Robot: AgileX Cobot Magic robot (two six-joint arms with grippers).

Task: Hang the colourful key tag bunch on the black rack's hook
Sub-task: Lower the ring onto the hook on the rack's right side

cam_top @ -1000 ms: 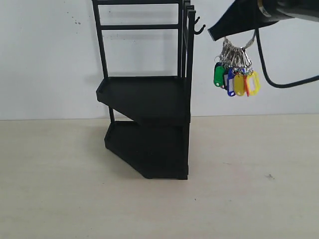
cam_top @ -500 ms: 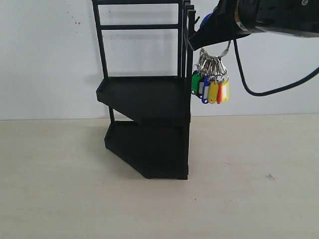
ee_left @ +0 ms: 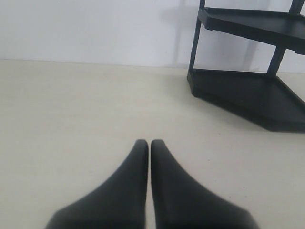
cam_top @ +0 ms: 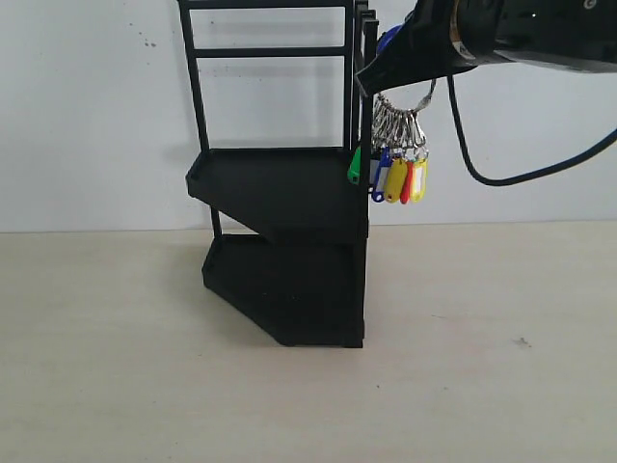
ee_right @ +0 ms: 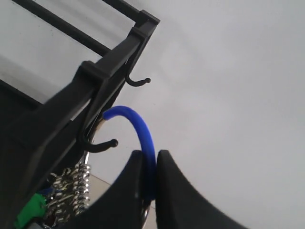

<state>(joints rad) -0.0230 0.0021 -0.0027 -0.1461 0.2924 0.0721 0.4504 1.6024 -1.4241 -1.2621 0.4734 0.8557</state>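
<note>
Right hand [ee_right: 149, 157] grips the key bunch [cam_top: 395, 166] at the hook [ee_right: 97, 145]; releasing before its ring seats there risks a drop.

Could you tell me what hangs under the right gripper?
The colourful key tag bunch: silver rings, then green, blue, yellow and red tags. In the exterior view the right gripper covers the hook.

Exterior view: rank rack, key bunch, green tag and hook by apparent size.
1. rack, by far the largest
2. key bunch
3. green tag, one small piece of the bunch
The hook is not ranked: in this view it is hidden behind the right gripper.
</note>
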